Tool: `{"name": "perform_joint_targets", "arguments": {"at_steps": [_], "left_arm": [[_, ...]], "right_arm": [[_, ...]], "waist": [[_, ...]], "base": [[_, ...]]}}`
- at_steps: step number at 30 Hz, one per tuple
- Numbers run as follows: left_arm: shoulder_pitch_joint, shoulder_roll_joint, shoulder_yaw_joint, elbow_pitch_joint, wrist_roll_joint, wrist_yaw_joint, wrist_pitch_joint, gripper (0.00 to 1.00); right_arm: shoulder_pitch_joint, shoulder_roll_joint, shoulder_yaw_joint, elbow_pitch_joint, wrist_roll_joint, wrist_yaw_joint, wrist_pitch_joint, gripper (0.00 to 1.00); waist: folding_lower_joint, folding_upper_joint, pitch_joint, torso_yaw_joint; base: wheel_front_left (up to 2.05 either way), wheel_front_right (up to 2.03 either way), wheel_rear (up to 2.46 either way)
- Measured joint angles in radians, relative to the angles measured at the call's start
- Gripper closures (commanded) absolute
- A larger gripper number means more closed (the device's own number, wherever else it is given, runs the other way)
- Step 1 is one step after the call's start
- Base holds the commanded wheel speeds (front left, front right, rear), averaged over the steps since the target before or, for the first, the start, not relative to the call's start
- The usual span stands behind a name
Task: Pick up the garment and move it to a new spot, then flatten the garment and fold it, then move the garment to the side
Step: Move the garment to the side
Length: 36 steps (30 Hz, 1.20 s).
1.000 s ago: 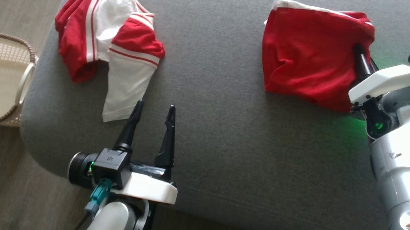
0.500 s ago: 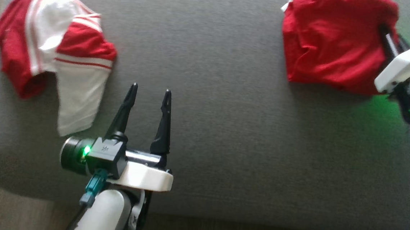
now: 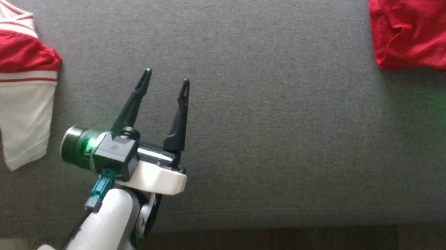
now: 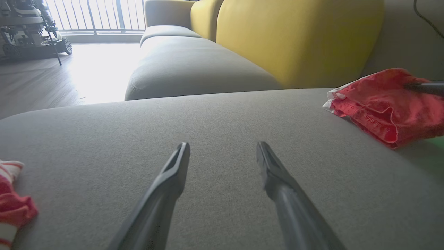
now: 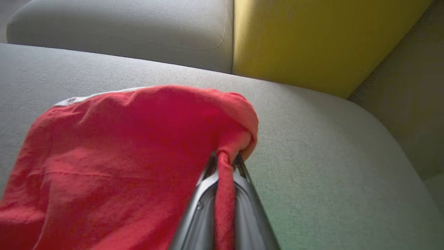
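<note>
The garment (image 3: 421,33) is a folded red cloth with a white edge, lying at the far right of the grey sofa seat (image 3: 266,124). In the right wrist view my right gripper (image 5: 225,158) is shut on a pinched fold of the garment (image 5: 121,156), which drapes to the left of the fingers. The left wrist view shows the garment (image 4: 385,104) at the right, with a dark finger of the right gripper (image 4: 425,86) on it. My left gripper (image 3: 165,83) hovers open over bare seat near the front edge, holding nothing.
A second red and white garment (image 3: 13,87) lies crumpled at the left of the seat. A yellow back cushion (image 4: 295,38) stands behind the seat. Wooden floor (image 3: 277,246) runs along the seat's front edge.
The head view has swung, so the two garments shifted apart toward the sides of the picture and the right arm left the frame. The right gripper stays shut on the garment; the left stays open.
</note>
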Motion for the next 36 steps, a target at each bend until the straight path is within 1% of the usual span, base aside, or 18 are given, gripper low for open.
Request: {"name": "perform_joint_targets", "arguments": {"at_steps": [7,14,19,21,24,28,29,30,36], "left_arm": [[-0.003,0.002,0.006,0.003,0.01,-0.008,0.0,0.0],[-0.003,0.01,0.01,0.003,0.013,-0.015,0.0,0.0],[-0.003,0.01,0.01,0.003,0.019,-0.015,0.0,0.0],[-0.003,0.01,0.009,0.003,0.019,-0.016,0.0,0.0],[-0.004,0.01,0.009,0.002,0.019,-0.016,0.0,0.0],[-0.005,0.01,0.009,0.003,0.019,-0.023,0.0,0.0],[-0.006,0.01,0.009,0.003,0.019,-0.023,0.0,0.0],[-0.007,0.01,0.009,0.003,0.019,-0.023,0.0,0.0],[-0.01,0.01,0.009,0.005,0.019,-0.023,0.0,0.0]], "right_arm": [[-0.027,-0.007,-0.041,-0.002,-0.076,0.0,-0.031,1.0],[-0.036,-0.033,-0.076,-0.012,-0.123,0.0,-0.042,1.0],[-0.037,-0.038,-0.095,-0.038,-0.154,0.0,-0.04,1.0],[-0.037,-0.054,-0.103,-0.048,-0.17,0.0,-0.037,1.0],[-0.037,-0.065,-0.1,-0.072,-0.168,0.0,-0.016,1.0],[-0.037,-0.065,-0.109,-0.098,-0.174,0.0,-0.015,1.0],[-0.037,-0.065,-0.118,-0.101,-0.177,0.0,-0.015,0.76],[-0.037,-0.065,-0.129,-0.103,-0.18,0.0,-0.015,0.0],[-0.033,-0.061,-0.185,-0.138,-0.229,0.0,-0.017,0.0]], "waist": [[0.0,0.0,0.021,-0.032],[-0.0001,0.0,0.028,-0.044],[-0.0001,0.0,0.034,-0.051],[-0.0001,0.0,0.036,-0.052],[-0.0002,0.0,0.039,-0.054],[-0.0001,0.0,0.046,-0.051],[-0.0001,0.0,0.048,-0.05],[-0.0001,0.0,0.049,-0.048],[-0.0001,0.0,0.039,-0.043]], "base": [[0.0,0.0,0.0],[0.0,0.0,0.0],[0.0,0.0,0.0],[0.0,0.0,0.0],[0.0,0.0,0.0],[0.0,0.0,0.0],[0.0,0.0,0.0],[0.0,0.0,0.0],[0.0,0.0,0.0]]}}
